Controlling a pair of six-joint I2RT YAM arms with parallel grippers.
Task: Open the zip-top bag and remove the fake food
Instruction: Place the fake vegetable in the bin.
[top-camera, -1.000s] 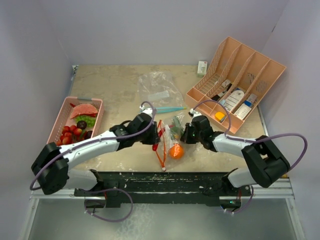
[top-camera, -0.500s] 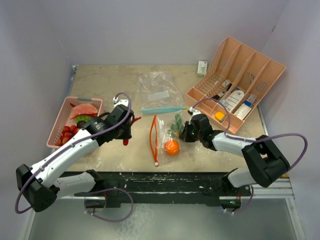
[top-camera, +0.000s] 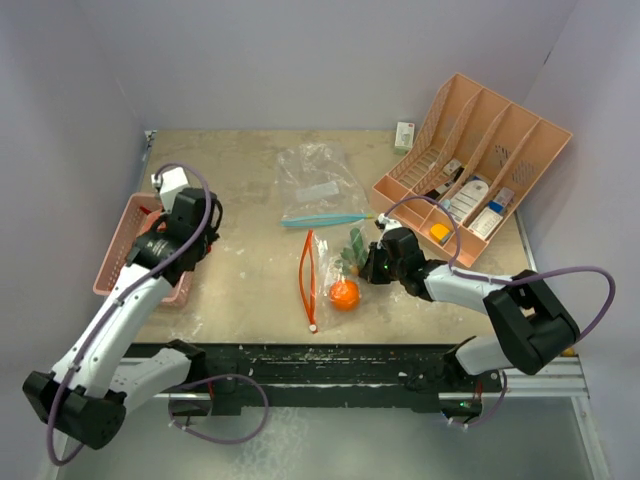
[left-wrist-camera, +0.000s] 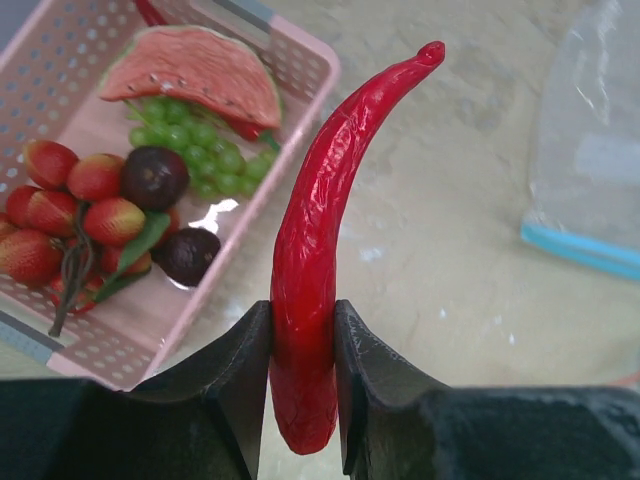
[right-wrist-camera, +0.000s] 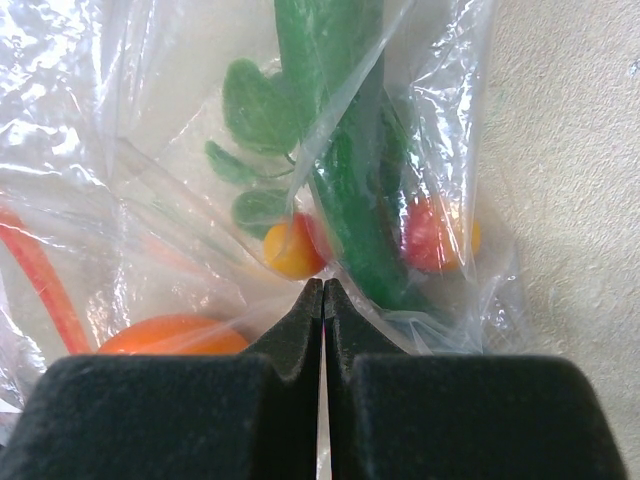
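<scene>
From above, the zip-top bag (top-camera: 322, 272) lies flat with its orange zip strip open. It holds a round orange (top-camera: 345, 293) and a green leaf (top-camera: 355, 247). The right gripper (top-camera: 377, 266) sits at the bag's right edge. The left gripper (top-camera: 160, 243) is far to the left of the bag, over a pink basket (top-camera: 112, 262).

In the left wrist view, the left gripper (left-wrist-camera: 305, 372) is partly open and squeezes a long, shiny red chili (left-wrist-camera: 322, 200) that points up, clear of the bag. A watermelon slice (left-wrist-camera: 195, 75), red strawberries (left-wrist-camera: 60, 205) and dark plums (left-wrist-camera: 155, 178) lie in the basket.

In the right wrist view, the right gripper (right-wrist-camera: 323, 292) is closed tight, pinching the bag's clear plastic. Inside are the leaf, the orange and small red and yellow pieces.
</scene>
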